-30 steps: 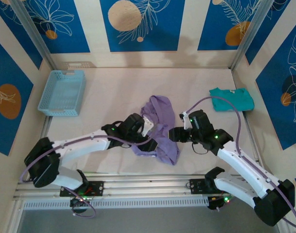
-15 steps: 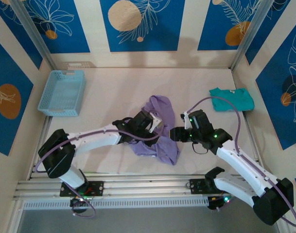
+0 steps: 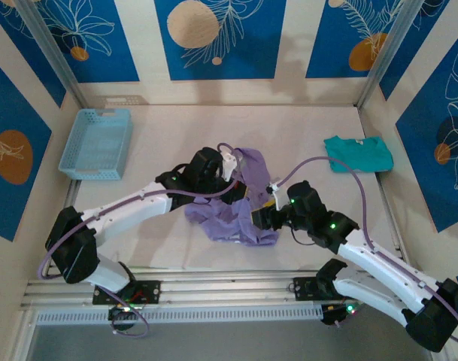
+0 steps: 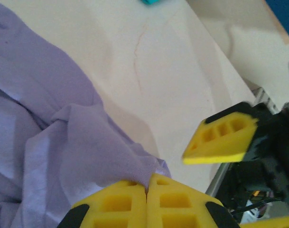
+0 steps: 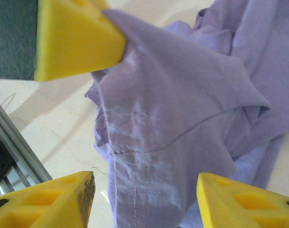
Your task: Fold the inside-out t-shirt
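The lavender inside-out t-shirt [image 3: 232, 214] lies crumpled in the middle of the table, its hem seams showing in the right wrist view. My left gripper [image 3: 230, 161] is over the shirt's far part; its yellow fingers [image 4: 120, 204] are shut on a pinched fold of the t-shirt [image 4: 87, 142]. My right gripper [image 3: 262, 216] is at the shirt's near right edge. It stands open, with a hanging flap of the t-shirt [image 5: 158, 142] between its yellow fingers [image 5: 54, 199]. The flap is pulled up by the left gripper's finger [image 5: 73, 38].
A light blue basket [image 3: 97, 143] stands at the back left. A smaller teal-green shirt [image 3: 358, 153] lies folded at the back right. The metal rail [image 3: 229, 286] runs along the table's near edge, with walls on three sides.
The left gripper has carried its pinch of fabric toward the back and up, stretching the shirt. The right gripper has moved left and nearer, up to the shirt's near edge.
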Available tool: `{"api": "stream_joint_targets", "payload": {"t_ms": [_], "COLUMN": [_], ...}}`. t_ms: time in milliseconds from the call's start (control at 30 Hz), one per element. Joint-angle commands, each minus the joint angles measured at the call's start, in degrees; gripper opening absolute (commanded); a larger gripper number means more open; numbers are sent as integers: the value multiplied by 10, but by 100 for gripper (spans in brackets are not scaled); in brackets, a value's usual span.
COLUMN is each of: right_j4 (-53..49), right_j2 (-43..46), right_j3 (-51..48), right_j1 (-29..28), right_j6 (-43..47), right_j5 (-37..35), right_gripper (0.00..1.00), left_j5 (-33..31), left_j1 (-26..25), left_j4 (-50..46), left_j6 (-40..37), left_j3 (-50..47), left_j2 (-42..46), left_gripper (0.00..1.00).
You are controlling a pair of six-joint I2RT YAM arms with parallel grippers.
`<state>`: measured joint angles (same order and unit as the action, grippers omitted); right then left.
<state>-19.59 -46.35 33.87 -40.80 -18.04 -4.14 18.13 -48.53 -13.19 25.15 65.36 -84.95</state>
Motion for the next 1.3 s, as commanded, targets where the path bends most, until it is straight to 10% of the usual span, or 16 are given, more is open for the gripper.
{"api": "stream_joint_targets", "payload": {"t_ms": [0, 433, 1267], "right_j4": [54, 32, 18], "right_j2": [-15, -54, -26], "right_j3": [-9, 8, 13], "right_j1": [-29, -73, -2], "right_j6": [36, 25, 22], "right_j5": [-54, -188, -73], "right_gripper": [61, 47, 29], "left_j5": [26, 20, 31], "left_j1": [3, 4, 6], "left_j4": [4, -5, -1], "left_j6": [13, 10, 7], "left_j3": [14, 14, 12], "left_j2": [13, 12, 7], "left_gripper": [0, 0, 0]}}
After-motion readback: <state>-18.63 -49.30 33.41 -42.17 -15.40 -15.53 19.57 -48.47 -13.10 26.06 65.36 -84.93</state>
